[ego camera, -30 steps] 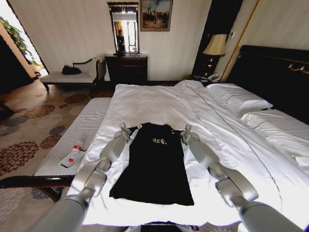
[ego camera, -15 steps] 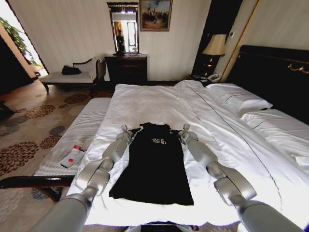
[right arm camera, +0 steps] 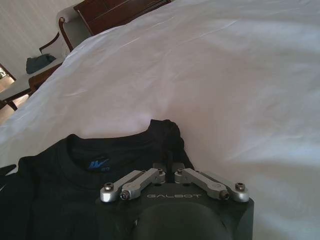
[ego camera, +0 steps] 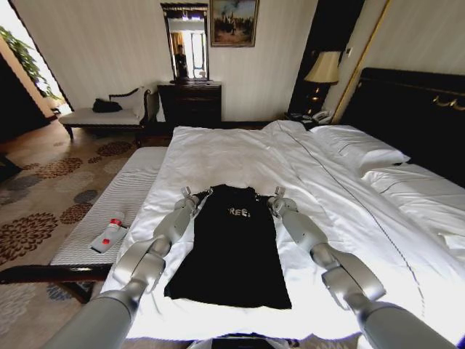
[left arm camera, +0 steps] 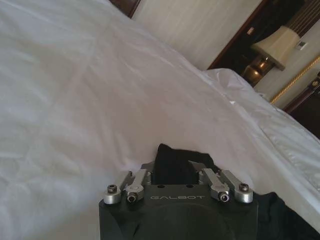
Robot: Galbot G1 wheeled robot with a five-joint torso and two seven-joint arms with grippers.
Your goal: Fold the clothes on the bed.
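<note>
Item 1, T-shirt (ego camera: 234,247): black, short-sleeved, white lettering on the chest, lying flat on the near part of the bed (ego camera: 240,153), collar toward the far side, hem toward the robot. The sleeves appear already tucked in, so the body is showing as 1 narrow rectangle. Judged soft, light and limp: it is likely to sag and drag on the sheet when lifted, and it is best taken at the 2 shoulder corners so that the far end rises evenly.

Item 2, left gripper (ego camera: 197,195): resting at the far left shoulder of the T-shirt. In its wrist view a bunch of black cloth is sitting between the fingers (left arm camera: 196,167), the jaws still well apart around it.

Item 3, right gripper (ego camera: 270,196): resting at the far right shoulder, beside the collar. In its wrist view the fingers (right arm camera: 169,164) are standing nearly together over a raised pinch of cloth, gripping it.

Item 4, surroundings: white duvet lying smooth under and beyond the garment; pillows (ego camera: 356,149) at far right against the dark headboard (ego camera: 407,116); striped bench (ego camera: 116,211) running along the left of the bed, carrying 1 white bottle (ego camera: 109,234) with red cap.
</note>
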